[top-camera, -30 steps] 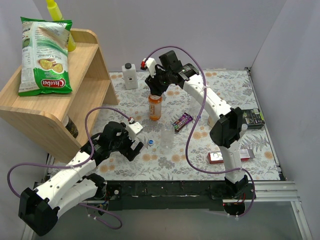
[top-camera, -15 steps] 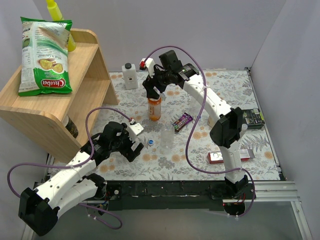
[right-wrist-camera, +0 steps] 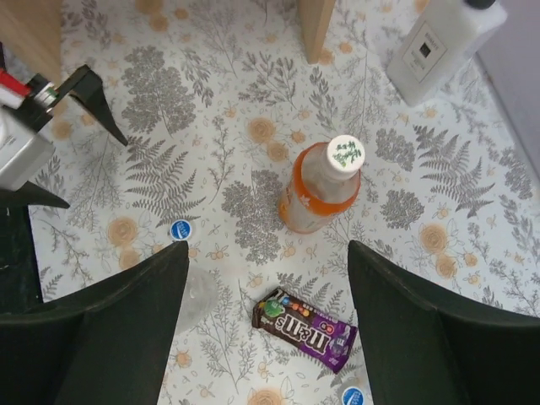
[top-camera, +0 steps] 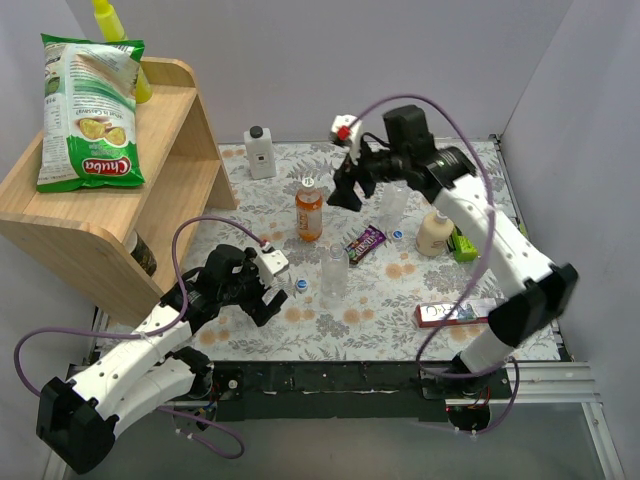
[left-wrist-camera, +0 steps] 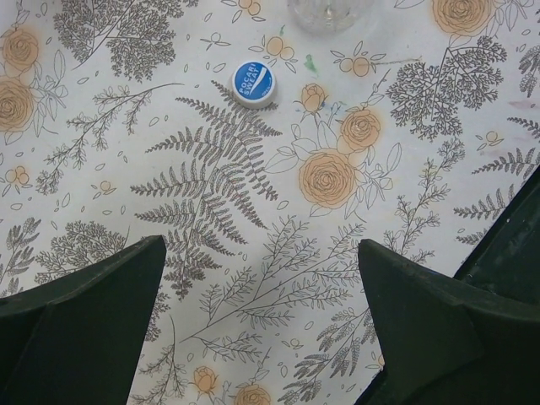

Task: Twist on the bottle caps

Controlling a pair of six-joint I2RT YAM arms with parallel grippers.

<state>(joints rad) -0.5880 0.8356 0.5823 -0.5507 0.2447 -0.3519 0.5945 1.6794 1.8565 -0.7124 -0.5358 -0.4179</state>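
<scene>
The orange bottle (top-camera: 309, 210) stands upright with a whitish cap (top-camera: 309, 182) on its mouth; it also shows in the right wrist view (right-wrist-camera: 319, 192), as does its cap (right-wrist-camera: 344, 153). My right gripper (top-camera: 347, 192) is open and empty, up and to the right of it (right-wrist-camera: 268, 253). One clear bottle (top-camera: 334, 272) stands uncapped mid-table; a second (top-camera: 396, 200) stands behind the right arm. One blue cap (top-camera: 302, 284) lies ahead of my open, empty left gripper (top-camera: 268, 292), seen in the left wrist view (left-wrist-camera: 254, 83) beyond the gripper (left-wrist-camera: 261, 253). Another blue cap (top-camera: 398, 235) lies further right.
An M&M's pack (top-camera: 364, 241) lies between the bottles. A cream bottle (top-camera: 433, 232) and a green pack (top-camera: 460, 243) stand right. A white square bottle (top-camera: 259, 152) is at the back. A red-and-white box (top-camera: 455, 312) lies front right. A wooden shelf (top-camera: 130, 200) stands left.
My right gripper has let go of the orange bottle's top and swung up and to the right; the whitish cap stays on the bottle. The left arm has barely moved.
</scene>
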